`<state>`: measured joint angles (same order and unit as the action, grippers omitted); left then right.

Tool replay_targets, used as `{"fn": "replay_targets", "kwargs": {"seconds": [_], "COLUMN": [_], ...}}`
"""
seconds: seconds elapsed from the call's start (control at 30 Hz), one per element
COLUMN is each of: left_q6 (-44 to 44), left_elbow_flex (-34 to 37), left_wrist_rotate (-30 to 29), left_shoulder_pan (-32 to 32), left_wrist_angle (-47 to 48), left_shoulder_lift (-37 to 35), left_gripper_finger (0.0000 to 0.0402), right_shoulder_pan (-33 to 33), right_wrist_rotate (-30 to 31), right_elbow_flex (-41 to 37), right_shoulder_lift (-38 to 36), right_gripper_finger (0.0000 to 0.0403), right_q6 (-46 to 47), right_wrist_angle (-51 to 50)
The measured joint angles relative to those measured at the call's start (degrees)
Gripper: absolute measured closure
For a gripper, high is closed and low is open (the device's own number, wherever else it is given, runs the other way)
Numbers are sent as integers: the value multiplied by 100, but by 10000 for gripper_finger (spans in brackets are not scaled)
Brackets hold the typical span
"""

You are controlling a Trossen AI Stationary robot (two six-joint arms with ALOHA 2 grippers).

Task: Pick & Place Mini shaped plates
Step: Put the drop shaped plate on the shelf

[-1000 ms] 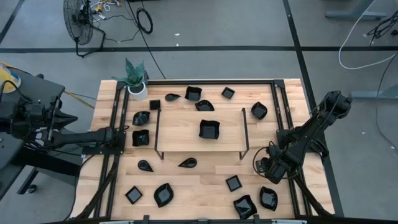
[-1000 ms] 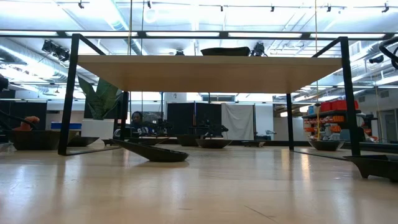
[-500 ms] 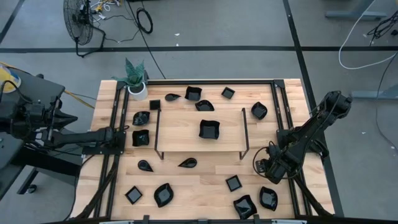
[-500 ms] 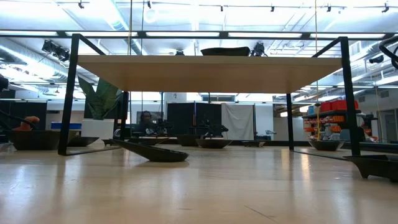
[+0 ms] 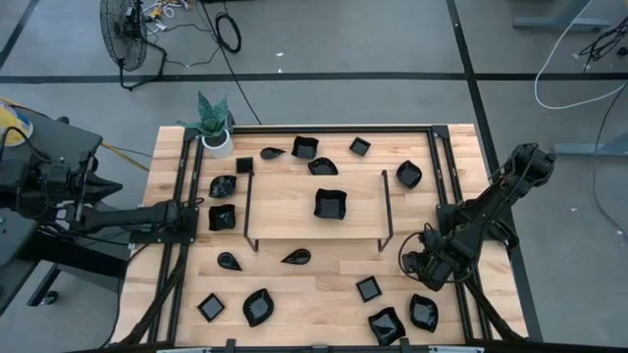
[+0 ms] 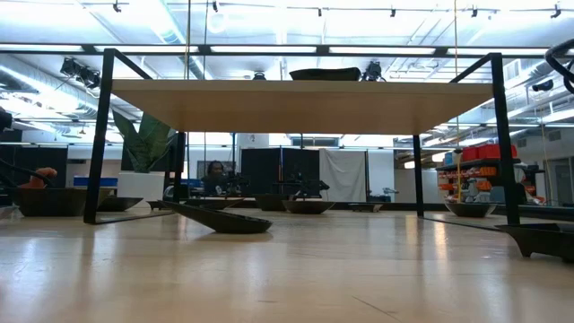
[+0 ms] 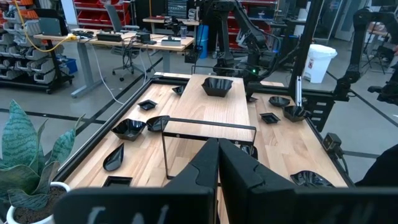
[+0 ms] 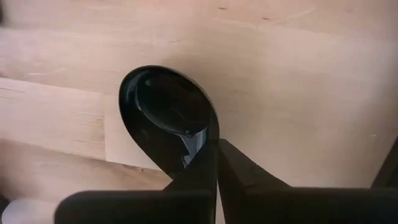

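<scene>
Just now closed: right gripper [image 8: 217,144] fingers pinched on rim of glossy black teardrop plate [image 8: 166,113], desk's four o'clock. Probably ready to lift. Left gripper [image 7: 218,151] shut, empty, nine o'clock.

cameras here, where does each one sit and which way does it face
High view: overhead, straight down on the table; both arms show, left end effector and right end effector.
Low view: at tabletop height, level under the raised shelf; no arm clearly shows.
Left wrist view: on the left arm, looking along the table; its shut fingers show.
Right wrist view: on the right arm, facing down; shut fingers on a black dish.
Shared: high and left wrist views both show the square dish on the shelf.
</scene>
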<state>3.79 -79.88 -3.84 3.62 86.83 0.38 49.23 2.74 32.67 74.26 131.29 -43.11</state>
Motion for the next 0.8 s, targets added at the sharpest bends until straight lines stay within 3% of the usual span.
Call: {"fn": "replay_targets", "kwargs": {"seconds": [0.3,0.8], "left_q6": [0,1], "left_elbow_flex": [0,0], "left_wrist_rotate": [0,0], "left_shoulder_pan": [2,2], "left_wrist_angle": [0,0], "left_shoulder_lift": [0,0], "left_gripper_finger": [383,383], "right_shoulder_pan": [-6,-305], "right_wrist_rotate": [116,1473], "right_elbow_flex": [381,2492], "right_shoulder_lift": [-246,-656], "right_gripper_finger": [401,402], "right_q6": [-25,-235], "right_wrist_angle": [-550,-2943]}}
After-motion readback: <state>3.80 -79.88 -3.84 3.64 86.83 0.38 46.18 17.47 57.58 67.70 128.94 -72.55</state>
